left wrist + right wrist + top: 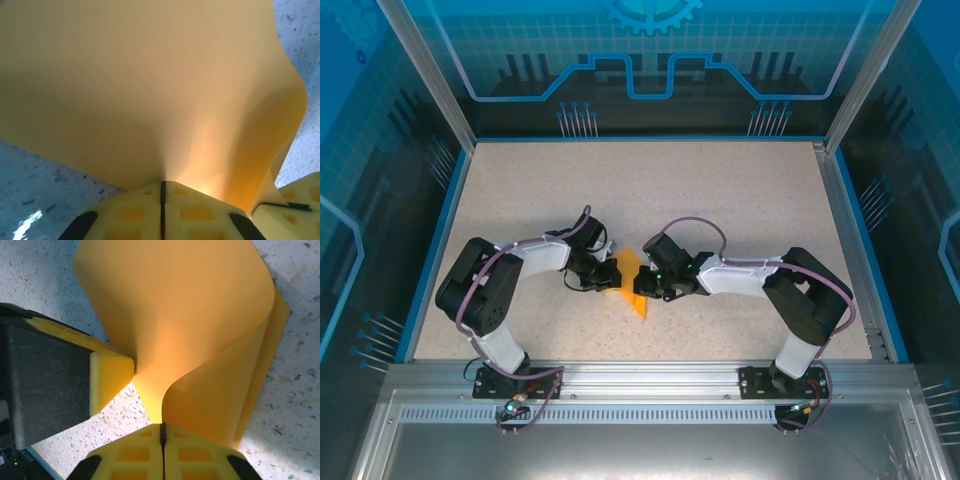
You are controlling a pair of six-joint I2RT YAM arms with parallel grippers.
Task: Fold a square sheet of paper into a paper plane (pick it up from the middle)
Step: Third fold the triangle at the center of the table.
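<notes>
The orange-yellow square sheet of paper [634, 284] is held just above the table [740, 200] between both arms, bent and curling. My left gripper [613, 279] is shut on its left edge; in the left wrist view the paper [150, 85] fans out from the closed yellow fingers [135, 210]. My right gripper [642, 288] is shut on the opposite edge; in the right wrist view the sheet [190, 315] rises from the closed jaws and folds over itself on the right. The left gripper's yellow finger [107, 377] touches the sheet at the left of that view. No finished paper plane shows.
The speckled tabletop [650, 180] stretches behind and to both sides of the grippers. A blue rim [435, 240] and metal posts [425, 70] bound the table. An aluminium rail [640, 385] carries the arm bases at the near edge.
</notes>
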